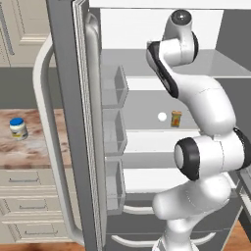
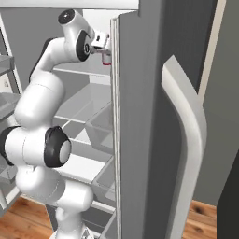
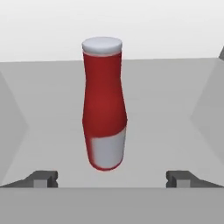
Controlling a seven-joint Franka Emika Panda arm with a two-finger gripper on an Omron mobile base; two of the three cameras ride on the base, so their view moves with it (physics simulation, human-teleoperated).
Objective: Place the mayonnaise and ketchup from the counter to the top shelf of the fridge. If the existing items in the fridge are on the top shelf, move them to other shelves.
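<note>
The ketchup (image 3: 104,105), a red bottle with a white cap and white label, stands upright on the fridge's top shelf (image 3: 175,100). My gripper (image 3: 111,179) is open just in front of it, and the fingertips (image 3: 43,178) stand wide apart without touching the bottle. In the right base view my gripper (image 2: 103,48) reaches into the top of the fridge, with a bit of the red ketchup (image 2: 107,60) below it. The mayonnaise (image 1: 18,128), a white jar with a blue lid, stands on the marbled counter (image 1: 34,147) to the left of the fridge.
The open fridge door (image 1: 78,122) with its door bins (image 1: 115,88) stands between the counter and the fridge interior. On a middle shelf sit a small white round item (image 1: 162,116) and an orange carton (image 1: 176,118). The other door (image 2: 158,121) stands at the right.
</note>
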